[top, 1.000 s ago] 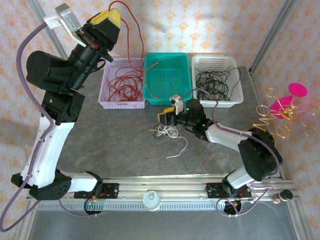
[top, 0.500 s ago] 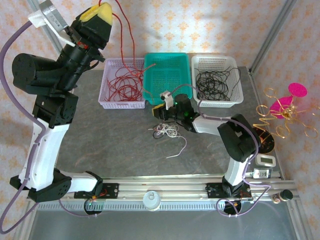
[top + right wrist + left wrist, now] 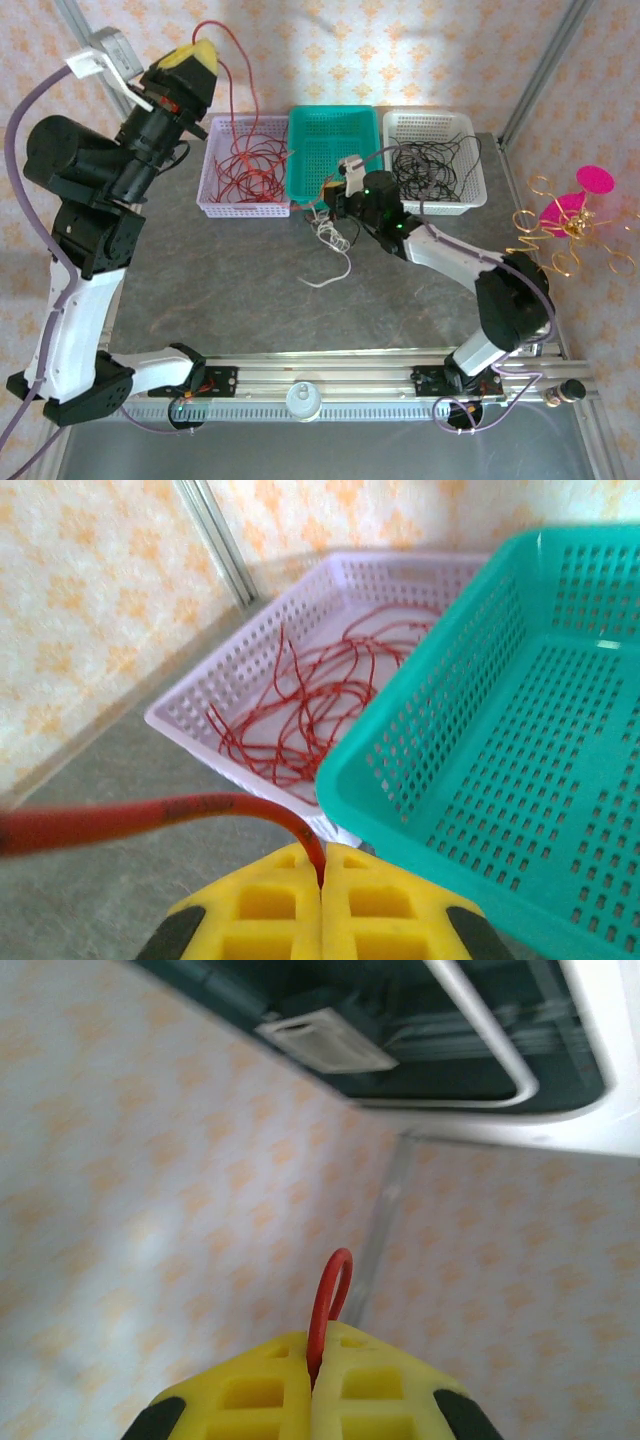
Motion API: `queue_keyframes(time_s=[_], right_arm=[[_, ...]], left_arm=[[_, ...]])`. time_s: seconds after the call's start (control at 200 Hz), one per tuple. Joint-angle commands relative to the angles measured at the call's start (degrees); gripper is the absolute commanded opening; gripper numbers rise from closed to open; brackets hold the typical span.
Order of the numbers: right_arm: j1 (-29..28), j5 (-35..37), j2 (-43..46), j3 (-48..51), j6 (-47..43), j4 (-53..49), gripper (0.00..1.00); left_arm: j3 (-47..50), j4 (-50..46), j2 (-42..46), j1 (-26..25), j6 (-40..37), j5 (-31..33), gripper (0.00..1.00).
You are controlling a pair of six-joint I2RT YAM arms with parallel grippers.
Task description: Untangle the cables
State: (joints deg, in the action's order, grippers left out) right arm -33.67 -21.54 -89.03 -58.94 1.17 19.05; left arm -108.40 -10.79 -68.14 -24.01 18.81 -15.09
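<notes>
I am holding the left tool (image 3: 195,55) high at the 10 o'clock corner, its yellow pads pressed together on a red cable (image 3: 330,1295). That cable is arching up and dropping into the lilac basket (image 3: 215,205), where more red loops are lying. The right tool (image 3: 322,865) is also clamped on a red strand, which is leaving the pads toward 9 o'clock in its wrist view. I cannot trace from above whether it is the same cable.

The clump (image 3: 330,235) of white and black strands is sitting on the worktop (image 3: 220,280), just beside the right tool at its 6 o'clock. A white tail (image 3: 335,268) is trailing on toward 7 o'clock. The right arm is much the nearer. As I judge it, the red strand's run points toward 10 o'clock, so pulling along that line should be freeing it.

I am reading no labels or writing anywhere.
</notes>
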Motion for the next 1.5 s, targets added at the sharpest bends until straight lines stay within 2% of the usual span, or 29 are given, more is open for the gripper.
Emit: queue_keyframes(time_s=[0.0, 0.055, 0.18, 0.365, 0.496, 0.626, 0.811, 0.846, 0.881, 0.921, 0.981, 1.071, 1.146, 1.266, 1.366, 1.421, 1.497], right_arm=[[0.1, 4.8, 4.7, -1.4, -1.5, -5.7, 0.0], [0.1, 7.5, 6.1, -1.9, -1.7, -8.3, 0.0], [0.1, 10.9, 8.0, -5.0, -2.6, -15.7, 0.0], [0.1, 10.9, 9.1, -7.0, -2.8, -24.0, 0.0], [0.1, 9.1, 10.1, -5.8, -0.4, -26.1, 0.0], [0.0, 7.1, 11.0, -3.7, 3.7, -25.3, 0.0], [-3.0, 6.0, 7.8, -5.2, 9.4, -24.8, 0.0], [-3.9, 7.7, 6.3, -6.4, 10.9, -26.2, 0.0], [-4.4, 9.7, 4.7, -7.9, 12.9, -28.2, 0.0], [-4.5, 11.1, 2.8, -9.9, 15.3, -30.7, 0.0], [-4.6, 12.7, 0.1, -12.3, 17.4, -33.5, 0.0], [-4.6, 14.7, -2.0, -13.8, 18.7, -34.3, 0.0], [-4.6, 15.0, -2.9, -14.8, 18.6, -33.9, 0.0], [-4.6, 15.1, -4.9, -17.6, 17.9, -36.2, 0.0], [-4.5, 14.5, -7.1, -20.6, 17.8, -39.3, 0.0], [-4.5, 13.5, -8.0, -22.0, 17.1, -40.7, 0.0], [-4.5, 10.6, -8.0, -21.9, 14.6, -39.9, 0.0]], left_arm=[[6.9, -10.8, 3.1, 1.0, -3.8, 11.4, 0.0], [10.6, -13.4, 4.1, 2.9, -3.6, 11.7, 0.0], [17.2, -14.3, 4.3, 9.2, -3.0, 5.2, 0.0], [24.6, -5.1, 2.3, 12.9, -10.6, 7.0, 0.0], [26.8, 3.2, -3.7, 16.7, -14.7, 7.3, 0.0], [28.3, 12.3, -11.9, 21.2, -12.7, 4.5, 0.0], [27.1, 19.7, -24.2, 22.8, -11.4, 3.1, 0.0], [26.5, 19.2, -26.4, 22.9, -10.5, 2.6, 0.11], [25.7, 17.9, -28.2, 22.9, -9.8, 1.5, 0.33], [25.4, 16.3, -29.5, 22.9, -8.9, 0.4, 0.5], [27.4, 15.5, -29.0, 22.8, -8.0, -1.8, 0.6], [35.1, 17.4, -23.4, 22.7, -7.5, -2.3, 0.74], [38.7, 13.5, -18.8, 22.7, -9.8, -2.4, 0.98], [39.9, 2.5, -13.2, 22.8, -14.1, -2.6, 0.99], [39.4, -4.9, -9.5, 22.8, -16.7, -5.6, 0.99], [39.0, -7.7, -7.7, 22.7, -18.9, -11.3, 0.99], [38.6, -9.7, -5.8, 21.2, -23.4, -24.0, 0.97]])
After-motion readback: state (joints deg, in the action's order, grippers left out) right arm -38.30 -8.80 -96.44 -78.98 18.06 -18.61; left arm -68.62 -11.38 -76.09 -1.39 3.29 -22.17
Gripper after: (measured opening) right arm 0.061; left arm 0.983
